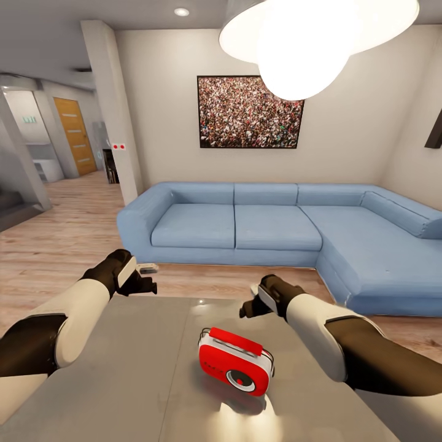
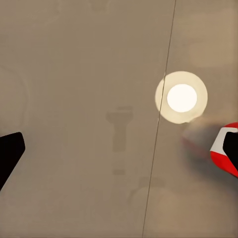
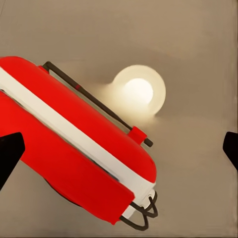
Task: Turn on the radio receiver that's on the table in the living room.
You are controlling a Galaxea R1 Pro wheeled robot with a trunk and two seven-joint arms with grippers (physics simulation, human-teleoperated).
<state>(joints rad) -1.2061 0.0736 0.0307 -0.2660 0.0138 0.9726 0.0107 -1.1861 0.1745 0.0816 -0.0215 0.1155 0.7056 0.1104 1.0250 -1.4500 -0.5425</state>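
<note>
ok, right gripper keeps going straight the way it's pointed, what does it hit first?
Most likely the radio receiver: in the right wrist view it lies on the table, partly between the open fingers. It sits off toward one finger, so with depth unclear the right gripper might land on the bare tabletop beside it.

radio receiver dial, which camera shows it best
The head view: the radio receiver stands whole on the table, its round dial with a red centre facing the camera. The right wrist view shows the radio large and close, but only its red and white body and dark handle. The left wrist view catches just a red and white corner.
</note>
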